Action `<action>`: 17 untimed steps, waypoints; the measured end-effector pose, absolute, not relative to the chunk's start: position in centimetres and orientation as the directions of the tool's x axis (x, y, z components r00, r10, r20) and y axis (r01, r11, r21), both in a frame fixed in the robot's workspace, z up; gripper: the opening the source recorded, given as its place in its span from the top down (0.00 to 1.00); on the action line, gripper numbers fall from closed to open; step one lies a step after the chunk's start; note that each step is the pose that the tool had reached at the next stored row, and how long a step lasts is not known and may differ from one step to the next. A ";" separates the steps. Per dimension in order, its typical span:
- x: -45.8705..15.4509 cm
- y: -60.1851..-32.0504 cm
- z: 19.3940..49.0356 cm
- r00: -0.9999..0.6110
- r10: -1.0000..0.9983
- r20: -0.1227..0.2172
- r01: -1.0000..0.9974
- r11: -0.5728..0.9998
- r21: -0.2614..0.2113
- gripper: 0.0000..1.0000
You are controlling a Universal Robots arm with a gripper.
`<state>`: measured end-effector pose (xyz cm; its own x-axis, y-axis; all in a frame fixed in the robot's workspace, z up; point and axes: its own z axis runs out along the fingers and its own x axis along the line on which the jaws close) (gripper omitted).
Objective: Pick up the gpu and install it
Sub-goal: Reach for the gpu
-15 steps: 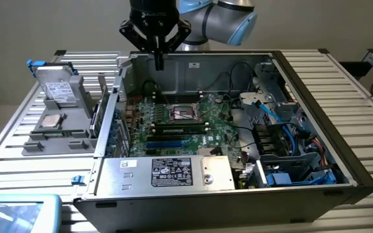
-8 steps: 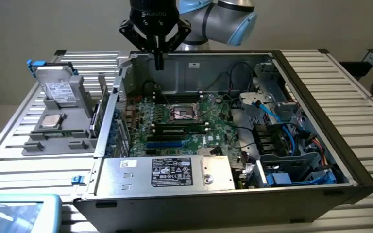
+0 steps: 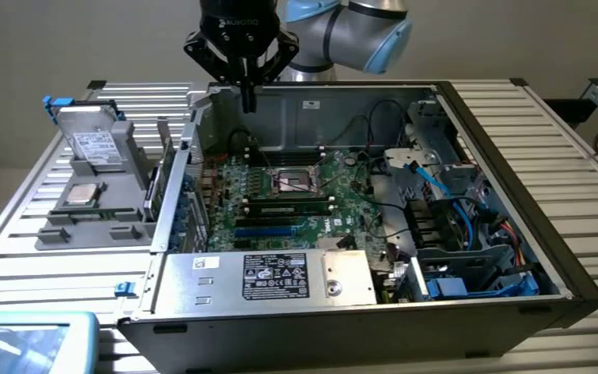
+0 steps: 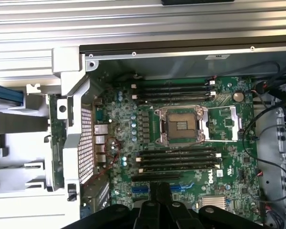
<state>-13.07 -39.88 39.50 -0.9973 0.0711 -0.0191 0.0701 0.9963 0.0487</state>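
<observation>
Near corner of the table [image 3: 569,140], on the exterior view's left of the case [image 3: 486,304]: a blue-rimmed object [image 3: 19,343], cut off by the frame, identity unclear.

Case lies open, inside facing up. Nearest part of its interior: silver power supply box [image 3: 268,276] with a label. Beyond it, the green motherboard [image 3: 278,195] with an empty processor socket [image 3: 297,181]. At the case's exterior-view-right end: a drive cage with blue cables [image 3: 434,183]; the wiring there is tangled and hard to sort.

Just outside the case, on the exterior view's left: grey holder [image 3: 81,230] on the table. In it lie a square processor chip [image 3: 81,195] and an upright silver hard drive [image 3: 96,144] with a white label. The gpu [image 3: 158,183] stands on edge between the holder and the case wall. It is seen edge-on, so its cooler face is not readable. In the wrist view it shows as a thin green strip [image 4: 56,143].

Fingers [image 3: 247,97] hang above the case's interior, pressed together, holding nothing. They are well apart from the gpu. In the wrist view the fingers [image 4: 159,195] sit over the motherboard, tips in view.
</observation>
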 end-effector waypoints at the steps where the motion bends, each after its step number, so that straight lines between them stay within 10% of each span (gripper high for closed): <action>1: -13.4 -39.9 39.5 -0.997 0.071 -0.019 0.070 0.996 0.049 0.88; 17: -20.0 -39.9 39.5 -0.997 0.071 -0.022 0.070 0.996 0.049 0.88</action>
